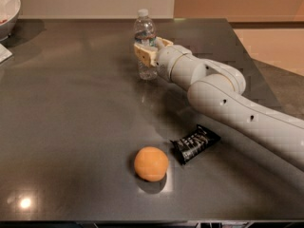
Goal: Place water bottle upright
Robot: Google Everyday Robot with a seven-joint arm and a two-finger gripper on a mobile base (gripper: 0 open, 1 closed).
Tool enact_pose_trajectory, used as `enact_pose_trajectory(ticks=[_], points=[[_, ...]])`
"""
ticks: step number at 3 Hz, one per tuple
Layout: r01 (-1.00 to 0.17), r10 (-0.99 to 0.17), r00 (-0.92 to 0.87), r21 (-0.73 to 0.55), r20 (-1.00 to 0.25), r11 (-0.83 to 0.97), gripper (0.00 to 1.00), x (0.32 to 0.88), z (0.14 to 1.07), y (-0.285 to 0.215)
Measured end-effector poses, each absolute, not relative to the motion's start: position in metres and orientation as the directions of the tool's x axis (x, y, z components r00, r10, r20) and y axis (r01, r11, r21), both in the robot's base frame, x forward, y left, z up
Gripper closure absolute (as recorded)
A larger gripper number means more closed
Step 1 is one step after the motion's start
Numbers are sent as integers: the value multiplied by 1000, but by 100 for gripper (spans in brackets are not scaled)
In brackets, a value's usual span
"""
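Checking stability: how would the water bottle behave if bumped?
The water bottle stands upright, tall and narrow, so it probably tips easily. Thin clear plastic likely dents under squeeze. The gripper sits at its mid-height, which may steady it.

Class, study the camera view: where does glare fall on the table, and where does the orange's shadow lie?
In the camera view, a small bright glare spot sits on the dark table near its front left corner. In the same view, the orange casts a short dark shadow just in front of it. Toward the back, the gripper at mid-height of the upright water bottle is brightly lit.
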State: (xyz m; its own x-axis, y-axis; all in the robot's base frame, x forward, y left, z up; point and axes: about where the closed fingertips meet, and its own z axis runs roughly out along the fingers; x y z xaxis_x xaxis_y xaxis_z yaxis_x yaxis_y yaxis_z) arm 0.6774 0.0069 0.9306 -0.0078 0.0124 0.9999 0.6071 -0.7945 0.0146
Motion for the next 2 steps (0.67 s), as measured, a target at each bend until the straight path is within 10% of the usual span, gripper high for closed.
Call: enact_pose_trajectory(ticks=[2], points=[[611, -8, -20, 6, 1000, -791, 82, 677, 922, 2]])
